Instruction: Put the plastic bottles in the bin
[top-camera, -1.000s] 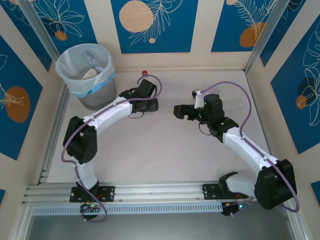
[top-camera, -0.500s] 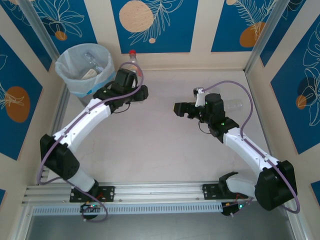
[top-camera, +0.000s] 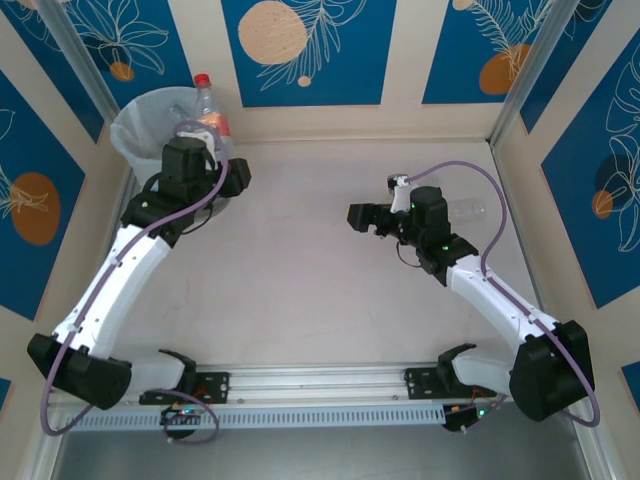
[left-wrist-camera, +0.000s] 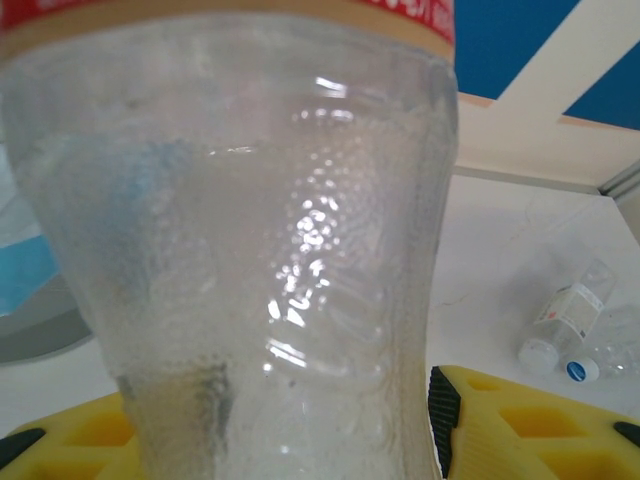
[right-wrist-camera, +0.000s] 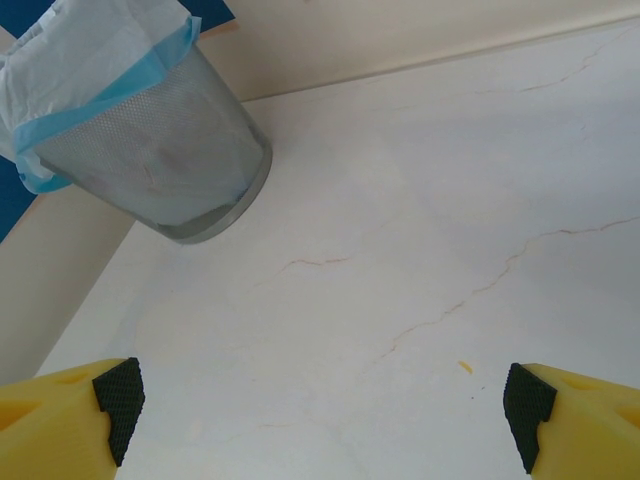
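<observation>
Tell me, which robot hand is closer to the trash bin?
Left. The left gripper holds a bottle right at the rim of the bin. The right gripper hangs open over the table, far off to that bin's right.

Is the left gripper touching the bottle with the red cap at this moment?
Touching. In the left wrist view the bottle sits between the left gripper's yellow fingers, with the black pad pressed against its side.
</observation>
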